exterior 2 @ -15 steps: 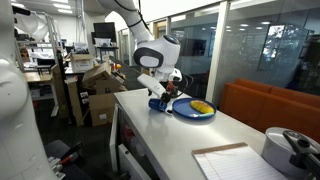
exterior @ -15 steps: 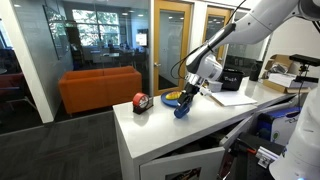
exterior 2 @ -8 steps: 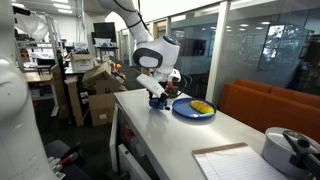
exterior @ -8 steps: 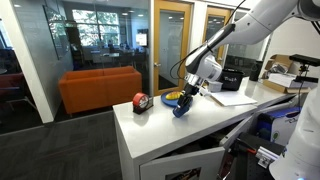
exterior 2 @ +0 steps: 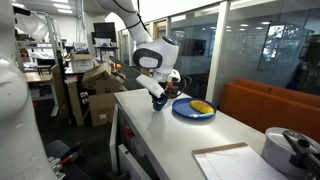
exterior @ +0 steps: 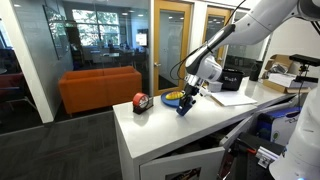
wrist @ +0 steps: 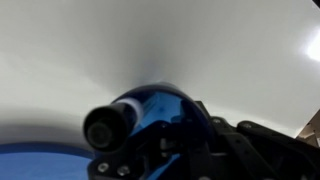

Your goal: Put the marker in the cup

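The small blue cup (exterior: 183,106) stands tilted on the white table next to the blue plate (exterior 2: 180,112). My gripper (exterior: 187,97) comes down on it from above and is shut on its wall. In the wrist view the cup (wrist: 160,108) fills the middle, with my dark fingers (wrist: 200,140) right against it. A dark round stick end, the marker (wrist: 103,127), points out at the cup's left side toward the camera. In an exterior view the gripper (exterior 2: 157,95) hides most of the cup (exterior 2: 158,103).
The blue plate with yellow items (exterior: 172,98) lies just behind the cup. A red-and-black round object (exterior: 140,102) sits toward one table end. A sheet of paper (exterior 2: 235,162) lies on the table. The table edge runs close in front of the cup.
The jaws have gone from open to shut at the cup. The cup has shifted slightly and now leans.
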Action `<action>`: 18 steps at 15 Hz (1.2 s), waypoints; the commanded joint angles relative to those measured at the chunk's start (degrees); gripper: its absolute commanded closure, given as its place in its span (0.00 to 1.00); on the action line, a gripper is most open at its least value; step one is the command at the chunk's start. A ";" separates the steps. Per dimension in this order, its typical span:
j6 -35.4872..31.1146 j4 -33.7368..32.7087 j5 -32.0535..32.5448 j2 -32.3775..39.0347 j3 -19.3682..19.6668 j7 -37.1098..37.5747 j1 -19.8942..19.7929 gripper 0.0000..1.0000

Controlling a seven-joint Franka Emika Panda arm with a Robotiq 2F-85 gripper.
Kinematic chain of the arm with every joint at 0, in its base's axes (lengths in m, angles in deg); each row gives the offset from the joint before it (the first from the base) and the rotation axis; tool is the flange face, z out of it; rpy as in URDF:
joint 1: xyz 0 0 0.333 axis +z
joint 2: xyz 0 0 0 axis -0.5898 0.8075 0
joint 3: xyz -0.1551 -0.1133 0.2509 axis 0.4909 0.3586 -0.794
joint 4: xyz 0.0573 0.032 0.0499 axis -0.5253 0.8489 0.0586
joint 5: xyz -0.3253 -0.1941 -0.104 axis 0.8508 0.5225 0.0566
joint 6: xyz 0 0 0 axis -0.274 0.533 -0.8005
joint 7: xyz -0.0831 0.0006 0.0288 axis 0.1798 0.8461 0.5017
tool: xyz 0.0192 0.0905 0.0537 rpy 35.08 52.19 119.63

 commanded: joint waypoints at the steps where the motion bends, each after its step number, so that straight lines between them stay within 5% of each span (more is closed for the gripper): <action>1: -4.47 1.58 4.70 -1.25 0.02 4.41 0.60 0.99; 5: -13.71 4.20 17.17 -2.04 1.86 14.25 1.62 0.99; 9: -20.27 6.50 36.72 -2.46 6.12 28.79 0.29 0.99; 10: -20.78 6.56 41.85 -2.04 10.24 32.47 2.31 0.99; 14: -12.22 3.39 61.24 -2.08 18.75 48.26 3.24 0.99; 18: 1.72 0.58 63.08 -3.88 15.46 53.13 -0.12 0.99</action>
